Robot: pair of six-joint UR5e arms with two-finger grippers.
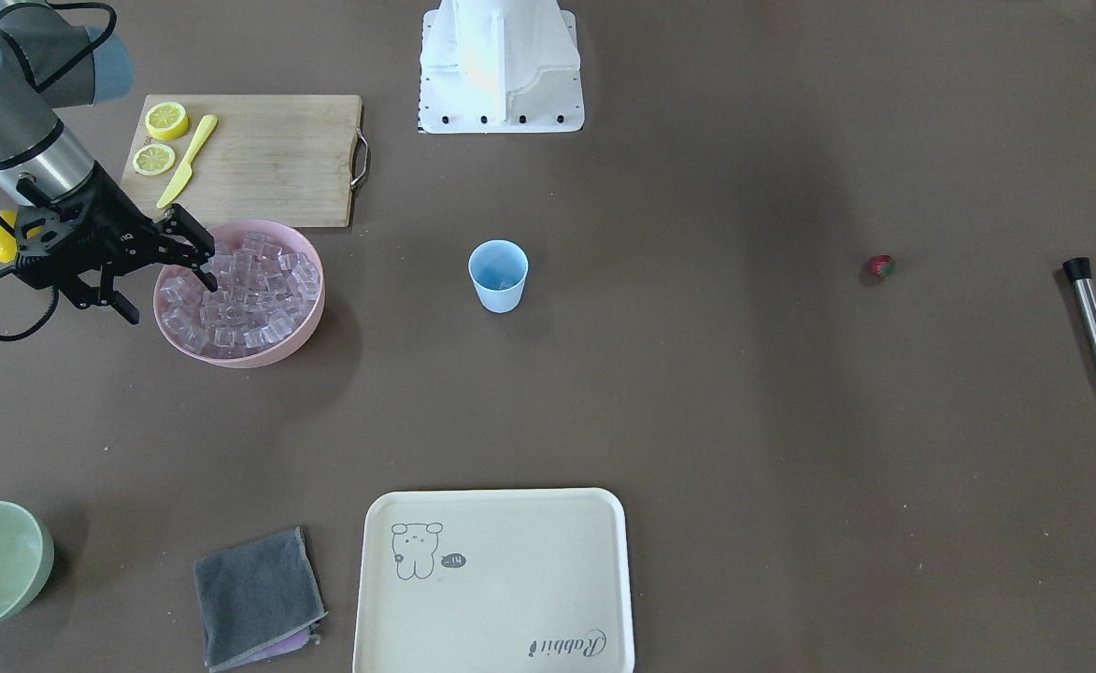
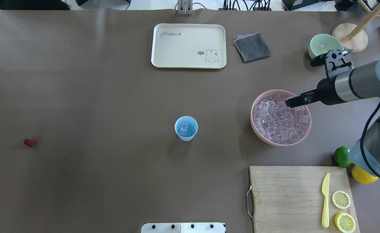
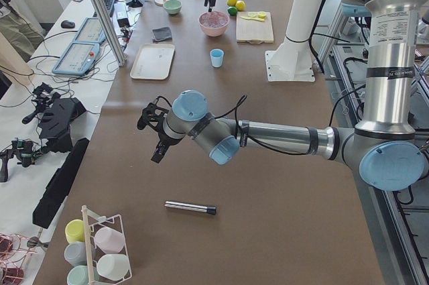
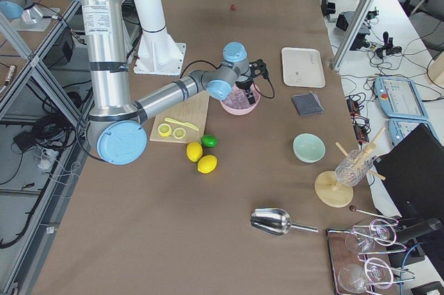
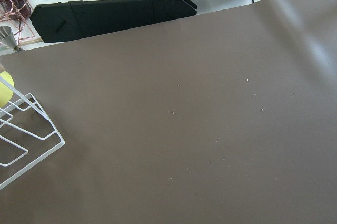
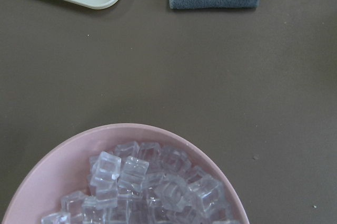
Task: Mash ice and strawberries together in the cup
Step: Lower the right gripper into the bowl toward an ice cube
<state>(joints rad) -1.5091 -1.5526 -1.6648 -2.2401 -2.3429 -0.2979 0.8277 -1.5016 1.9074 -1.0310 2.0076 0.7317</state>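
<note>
Over the pink bowl (image 1: pixel 314 313), your right gripper (image 1: pixel 211 268) hovers above the ice (image 1: pixel 258 299). It is open, grasping nothing.

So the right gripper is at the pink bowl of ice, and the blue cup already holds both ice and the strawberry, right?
Not quite: the strawberry is not in the cup; the overhead exterior view shows it lying on the table, far from it. The rest stands: the right gripper is at the pink bowl of ice, and the cup holds ice.
</note>
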